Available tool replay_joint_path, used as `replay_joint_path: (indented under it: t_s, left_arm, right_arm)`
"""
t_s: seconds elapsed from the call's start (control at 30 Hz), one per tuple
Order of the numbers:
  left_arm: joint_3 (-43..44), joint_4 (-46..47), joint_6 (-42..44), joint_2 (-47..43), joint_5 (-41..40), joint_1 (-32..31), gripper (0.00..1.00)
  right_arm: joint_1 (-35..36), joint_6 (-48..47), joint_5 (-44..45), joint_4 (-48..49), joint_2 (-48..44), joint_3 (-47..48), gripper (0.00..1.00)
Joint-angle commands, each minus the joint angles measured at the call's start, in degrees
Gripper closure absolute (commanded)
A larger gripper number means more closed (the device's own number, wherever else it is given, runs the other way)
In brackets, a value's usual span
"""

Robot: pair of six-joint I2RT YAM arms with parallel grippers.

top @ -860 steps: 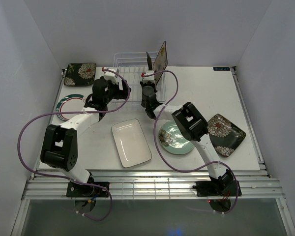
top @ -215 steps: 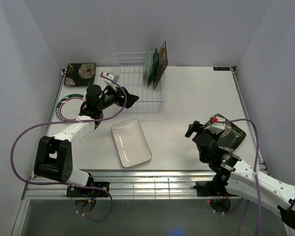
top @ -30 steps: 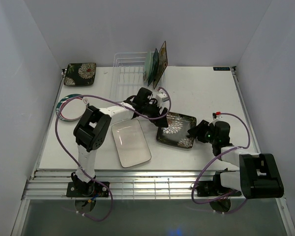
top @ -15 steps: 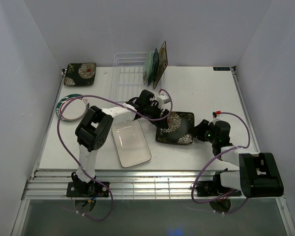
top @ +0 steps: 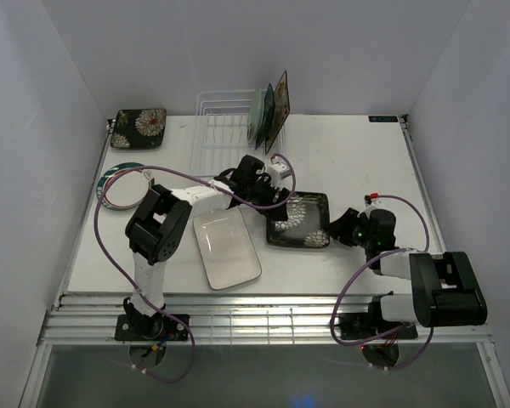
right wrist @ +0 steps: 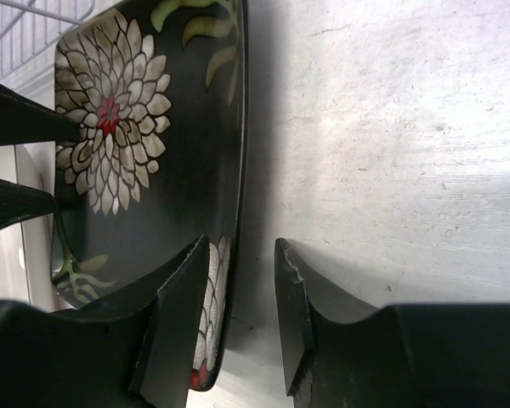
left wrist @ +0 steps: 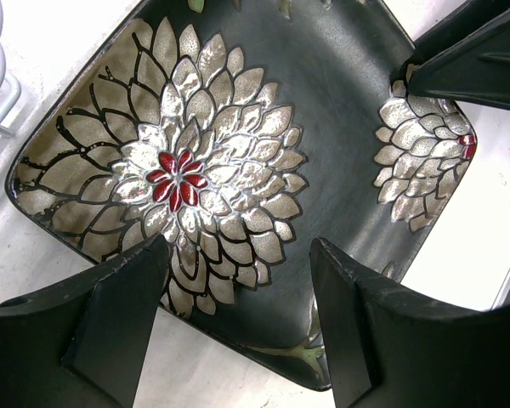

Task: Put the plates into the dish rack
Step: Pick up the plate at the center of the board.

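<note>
A glossy dark square plate (top: 302,219), shallow with rounded corners and an upturned rim, lies on the matte white table (top: 348,161) near its middle, in front of the dish rack (top: 225,127) and apart from it. Its glaze carries pale chrysanthemum heads of scale-like petals around small red centres, with green leaves near the rim. The left claw (left wrist: 238,255) hangs over the plate's left edge, its blunt black fingers (left wrist: 123,314) spread wide with nothing between them but the glaze below. The right claw (right wrist: 240,251) is at the opposite side, jaws partly open astride the thin rim: one finger over the inside of the plate, the other over the finely scratched table (no pinch shows, as a shadowed gap sits beside the rim). The rack is thin white wire, and three plates (top: 268,115) stand on edge at its right end. A smooth white rectangular dish (top: 227,246) lies flat left of the dark plate; a round green-rimmed plate (top: 119,183) and a second dark floral plate (top: 138,127) lie at the far left.
</note>
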Motion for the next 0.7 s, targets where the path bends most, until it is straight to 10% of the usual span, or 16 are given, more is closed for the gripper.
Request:
replay_joint_path:
  t_s: [0.0, 0.47, 0.67]
  left_arm:
    - [-0.84, 0.71, 0.93, -3.94, -3.42, 1.62, 0.21]
    - [-1.72, 1.33, 0.93, -6.15, -4.12, 1.62, 0.21]
    - [-1.55, 1.24, 0.93, -6.06, -3.86, 1.53, 0.21]
  right_arm:
    - [-0.21, -0.06, -1.87, 4.26, 2.01, 0.54, 0.57]
    - [0.06, 3.02, -8.46, 14.46, 8.52, 1.06, 0.6]
    - [0.15, 2.84, -8.9, 14.46, 9.92, 1.68, 0.92]
